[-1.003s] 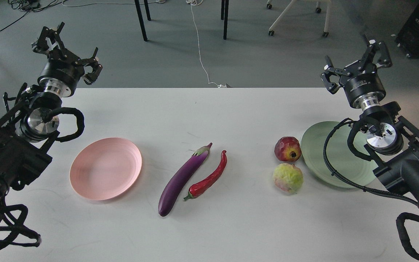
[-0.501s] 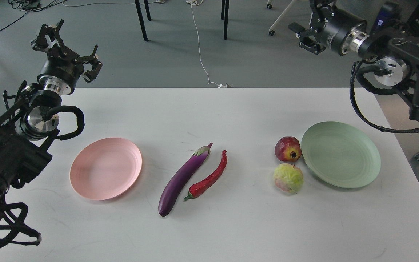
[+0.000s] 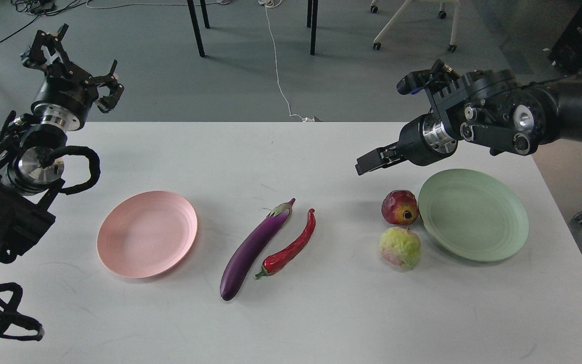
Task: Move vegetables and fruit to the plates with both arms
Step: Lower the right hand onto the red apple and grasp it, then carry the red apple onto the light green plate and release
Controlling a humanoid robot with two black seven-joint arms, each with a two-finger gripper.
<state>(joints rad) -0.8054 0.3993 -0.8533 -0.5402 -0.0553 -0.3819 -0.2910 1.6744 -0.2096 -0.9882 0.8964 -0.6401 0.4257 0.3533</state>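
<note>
The right pincer (image 3: 369,163) hung above the pomegranate (image 3: 399,207) right of centre; its spread could not be told. It should descend squarely over it. The left pincer (image 3: 68,60), splayed wide, held nothing.

A single head camera looks forward and down over the white table (image 3: 321,313), set back enough to take in both arms at the side edges and the floor (image 3: 250,81) beyond.
</note>
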